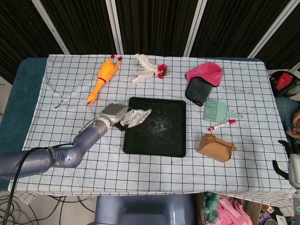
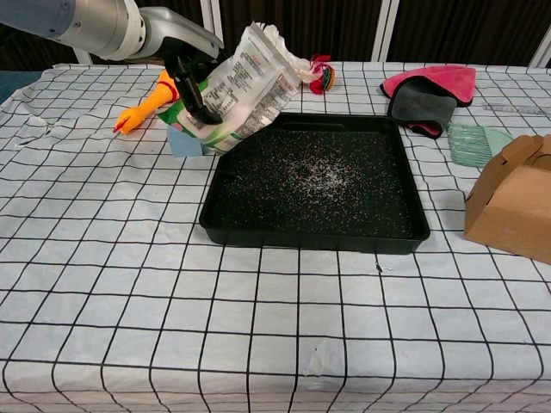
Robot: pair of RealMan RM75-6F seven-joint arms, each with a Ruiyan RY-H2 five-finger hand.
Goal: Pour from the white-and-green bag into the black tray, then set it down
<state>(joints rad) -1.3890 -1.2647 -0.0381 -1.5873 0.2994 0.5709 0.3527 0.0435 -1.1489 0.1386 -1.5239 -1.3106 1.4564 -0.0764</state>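
The crinkled, glossy printed bag [image 2: 245, 90] contrasts with the matt black plastic tray [image 2: 405, 225] and checked cloth tablecloth [image 2: 129, 284].

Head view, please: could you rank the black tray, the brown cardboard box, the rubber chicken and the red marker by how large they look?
1. Black tray, clearly the largest.
2. Rubber chicken: longer than the box but slimmer, so these two are close.
3. Brown cardboard box.
4. Red marker, the smallest.

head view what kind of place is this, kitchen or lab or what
Most likely a robot test setup, not a kitchen: a table with a checked cloth, dark curtain panels behind, and unrelated props such as a rubber chicken, a dust brush and a cardboard box around a black tray.
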